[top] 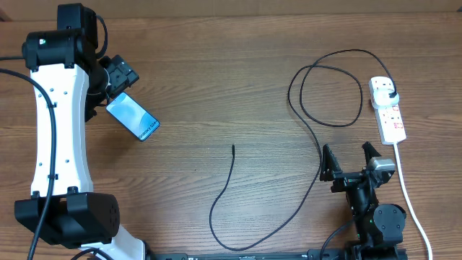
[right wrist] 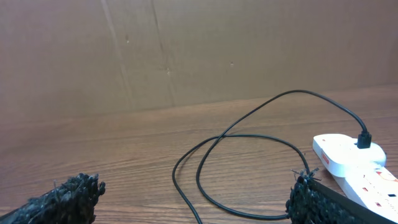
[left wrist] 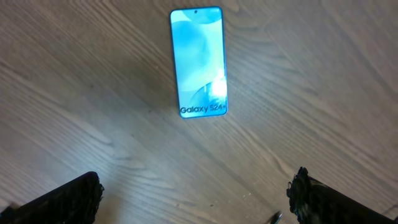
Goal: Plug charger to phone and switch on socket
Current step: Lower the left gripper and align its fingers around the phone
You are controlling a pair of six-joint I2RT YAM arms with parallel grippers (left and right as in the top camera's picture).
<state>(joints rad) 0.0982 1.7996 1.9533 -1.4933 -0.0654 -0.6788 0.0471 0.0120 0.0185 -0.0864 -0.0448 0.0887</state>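
Two arms stand at the wooden table (top: 216,87), one toward each end. The left gripper (left wrist: 196,199) has its jaws spread wide with nothing between them; it hangs over the table's left part, just beside the phone (top: 132,115) and not touching it. The phone lies flat and at a slant, screen up and lit light blue, with the dark "Galaxy" lettering at the short edge nearer the left wrist camera. No cable reaches it. The right gripper (top: 350,160) is likewise spread wide and holds nothing; it hangs well above the near right of the table, with the charger (top: 317,144) passing just beside its left finger. The charger's black cable forms a loop at upper right, then runs down past that gripper, curves along the near edge and rises to end in a connector tip (top: 233,146), which lies bare on the wood near the middle, well apart from the phone. Its black plug (top: 390,90) is seated in the far end of the socket (top: 393,123). The socket lies flat at the right edge, and its white cord (top: 410,191) trails toward the near side. Whether the switches are on or off cannot be told.
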